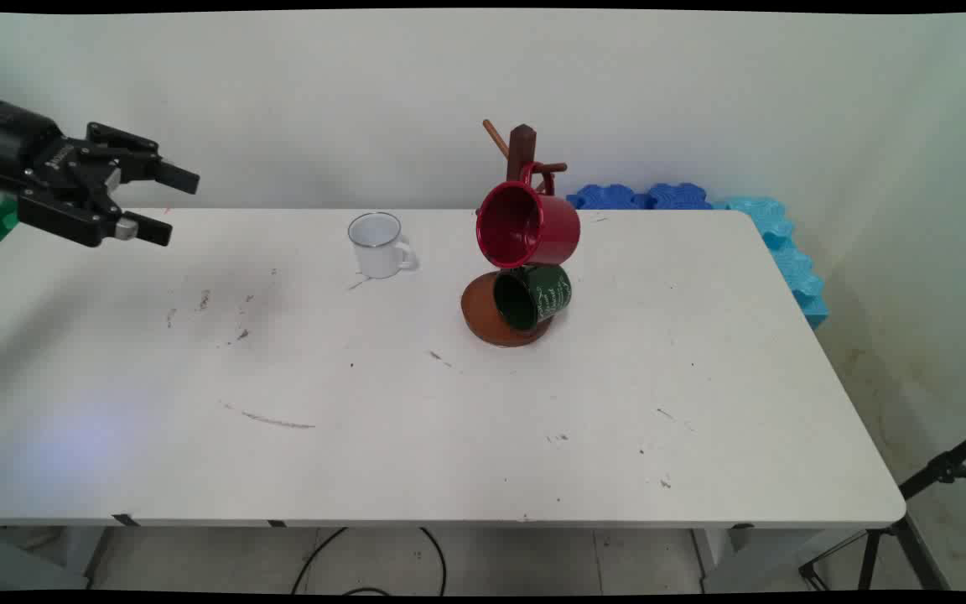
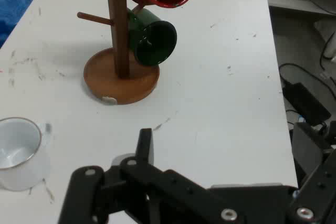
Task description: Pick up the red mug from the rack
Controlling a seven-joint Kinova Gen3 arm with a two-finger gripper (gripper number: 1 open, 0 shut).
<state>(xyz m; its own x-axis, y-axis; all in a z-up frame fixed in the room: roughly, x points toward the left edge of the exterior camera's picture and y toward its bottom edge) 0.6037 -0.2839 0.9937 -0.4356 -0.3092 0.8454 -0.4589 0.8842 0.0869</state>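
gripper (image 1: 171, 204) up at far left of the main view, fingers spread wide, holding nothing.
it hangs above the white table (image 1: 416, 419), well apart from everything on it. nearest thing is a white mug (image 1: 377, 244), upright, upper middle of frame. right of it, apart, a wooden mug stand (image 1: 521, 151) on a round base: red mug (image 1: 527, 224) hung on a peg, green mug (image 1: 532, 296) hung below it. blue foam mats (image 1: 701, 201) along the table's far right edge.

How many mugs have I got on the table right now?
3. A white mug stands upright on the table. A red mug and a green mug hang on the wooden mug tree, red above green. None seems hidden.
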